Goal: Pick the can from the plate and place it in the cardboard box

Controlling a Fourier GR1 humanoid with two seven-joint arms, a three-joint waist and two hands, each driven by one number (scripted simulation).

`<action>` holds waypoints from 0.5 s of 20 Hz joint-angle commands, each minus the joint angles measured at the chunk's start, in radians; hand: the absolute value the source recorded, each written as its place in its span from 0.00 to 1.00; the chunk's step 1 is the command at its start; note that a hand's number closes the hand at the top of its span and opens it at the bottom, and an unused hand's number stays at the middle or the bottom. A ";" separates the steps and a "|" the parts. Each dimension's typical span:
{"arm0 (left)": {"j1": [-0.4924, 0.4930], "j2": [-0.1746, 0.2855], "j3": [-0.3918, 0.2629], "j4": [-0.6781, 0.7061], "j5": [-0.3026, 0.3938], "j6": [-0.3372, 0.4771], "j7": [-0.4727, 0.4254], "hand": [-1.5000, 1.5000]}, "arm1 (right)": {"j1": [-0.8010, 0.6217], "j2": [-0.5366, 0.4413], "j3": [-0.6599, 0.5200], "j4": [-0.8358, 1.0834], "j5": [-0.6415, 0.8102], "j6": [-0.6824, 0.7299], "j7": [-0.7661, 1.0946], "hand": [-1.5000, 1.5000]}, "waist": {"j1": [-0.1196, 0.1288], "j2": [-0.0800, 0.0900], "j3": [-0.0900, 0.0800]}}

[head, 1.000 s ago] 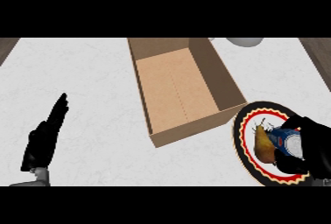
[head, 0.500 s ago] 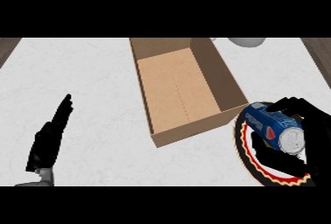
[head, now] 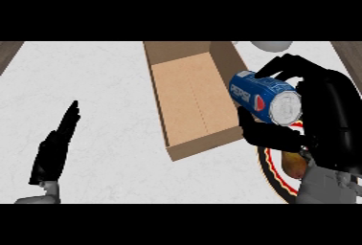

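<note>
Head view: a cardboard box (head: 185, 103) is seen open on the white counter (head: 99, 86), its walls upright and its brown floor bare. All places below are given relative to this box.

Just at the box's right wall, a blue can (head: 263, 97) is held by the right hand (head: 329, 111). The can is tilted onto its side, with its blue lettered end overlapping the rim of the right wall and its silver end turned away from the box. The fingers (head: 284, 65) are curled over the can's far side and the thumb (head: 272, 136) is wrapped under its near side, so the can is grasped between them. The can is not resting on the plate.

To the right of the box's near right corner, a plate (head: 271, 168) with a red and dark patterned rim is seen, largely covered by the right hand and forearm. A yellowish-brown thing (head: 294, 163) lies on it; what it is cannot be told.

Well to the left of the box, near the lower edge, the left hand (head: 55, 146) is shown at rest, its fingers straight and released, with nothing held.

Beyond the box's far right corner, a pale grey round thing (head: 273, 45) is cut off by the edge of the view.
</note>
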 commanded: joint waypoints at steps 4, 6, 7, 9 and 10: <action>0.011 -0.009 -0.002 0.054 -0.008 -0.004 -0.076 0.50 | -0.299 0.014 -0.031 0.345 -0.001 -0.064 0.068 1.00 | 0.005 0.003 0.000; -0.020 -0.020 0.010 0.065 0.000 0.007 -0.053 0.50 | -0.305 0.014 -0.030 0.470 0.011 -0.136 0.012 1.00 | 0.005 0.004 0.000; -0.003 0.016 0.022 -0.028 0.021 -0.030 0.016 0.50 | -0.336 0.014 -0.032 0.506 -0.023 -0.179 0.037 1.00 | 0.009 0.002 0.001; -0.056 -0.024 -0.004 0.088 -0.014 0.004 -0.034 0.50 | -0.400 0.014 -0.045 0.612 -0.034 -0.208 0.015 1.00 | 0.006 0.005 0.000; -0.068 0.009 0.022 0.029 -0.002 -0.005 0.015 0.50 | -0.427 0.014 -0.068 0.691 -0.038 -0.211 -0.010 1.00 | 0.013 0.006 0.000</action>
